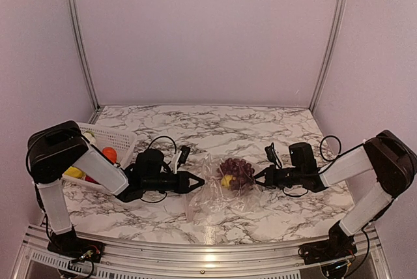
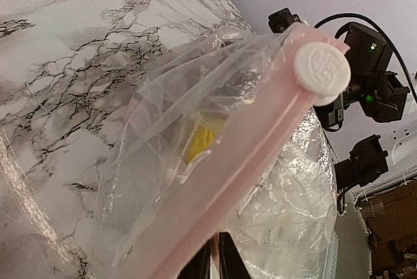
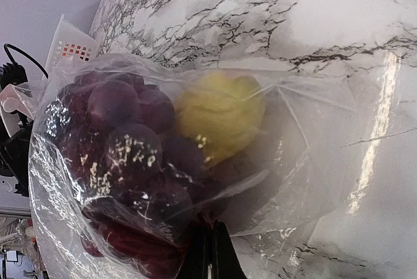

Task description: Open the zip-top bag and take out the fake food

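The clear zip-top bag (image 1: 215, 195) lies crumpled at mid-table between both arms. Inside it are two pieces of fake food, a dark purple grape bunch (image 1: 238, 171) and a yellow piece (image 1: 227, 180). My left gripper (image 1: 197, 182) pinches the bag's left end. In the left wrist view that gripper (image 2: 215, 238) is shut on the edge by the pink zip strip (image 2: 260, 142), whose white slider (image 2: 321, 67) sits at the far end. My right gripper (image 1: 258, 177) holds the bag's right side. Its wrist view shows the right gripper (image 3: 210, 227) shut on plastic under the grapes (image 3: 124, 148) and yellow piece (image 3: 218, 116).
A white mesh basket (image 1: 120, 137) stands at the left behind my left arm, holding an orange piece (image 1: 109, 155), a yellow piece (image 1: 75, 173) and a white one (image 1: 88, 137). Bare marble lies behind the bag. A metal rail runs along the near table edge.
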You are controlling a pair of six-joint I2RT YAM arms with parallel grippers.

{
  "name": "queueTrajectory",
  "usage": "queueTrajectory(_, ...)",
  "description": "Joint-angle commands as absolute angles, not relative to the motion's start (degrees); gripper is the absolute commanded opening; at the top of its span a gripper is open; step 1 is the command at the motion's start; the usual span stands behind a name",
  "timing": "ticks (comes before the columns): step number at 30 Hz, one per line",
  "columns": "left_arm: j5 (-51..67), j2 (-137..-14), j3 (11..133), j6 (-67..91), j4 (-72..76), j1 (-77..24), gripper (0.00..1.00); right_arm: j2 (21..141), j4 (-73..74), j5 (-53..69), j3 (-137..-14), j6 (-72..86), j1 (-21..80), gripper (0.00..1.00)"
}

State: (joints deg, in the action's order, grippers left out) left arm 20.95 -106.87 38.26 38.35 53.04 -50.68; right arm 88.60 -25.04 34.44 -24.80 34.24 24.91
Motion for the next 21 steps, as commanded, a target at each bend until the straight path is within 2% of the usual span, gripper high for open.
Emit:
queueTrajectory(1,23.3,-108.4,36.9,41.0,61.9,-51.1,0.08,88.6,-23.5,35.0,-26.1,33.0,25.4,0.00)
queueTrajectory(7,25.3,-102.0,30.0,41.4,65.8,-51.0,0.22,88.5,-22.9,34.5,-26.2,32.8,25.4,0.00)
queueTrajectory(11,20.7,-97.4,27.6,40.1,58.1,-49.7,0.17,88.3,-22.9,34.5,-26.3,32.9,25.4,0.00)
queueTrajectory(16,14.9,-97.6,32.0,34.5,43.7,-49.8,0.11,88.1,-22.9,34.6,-26.2,32.9,25.4,0.00)
queueTrajectory(18,15.5,-98.4,31.8,34.6,45.5,-49.8,0.10,88.1,-22.8,34.5,-26.3,32.7,25.4,0.00)
queueTrajectory(21,19.6,-98.1,28.4,37.0,54.8,-49.3,0.15,87.7,-22.3,34.5,-26.3,32.6,25.4,0.00)
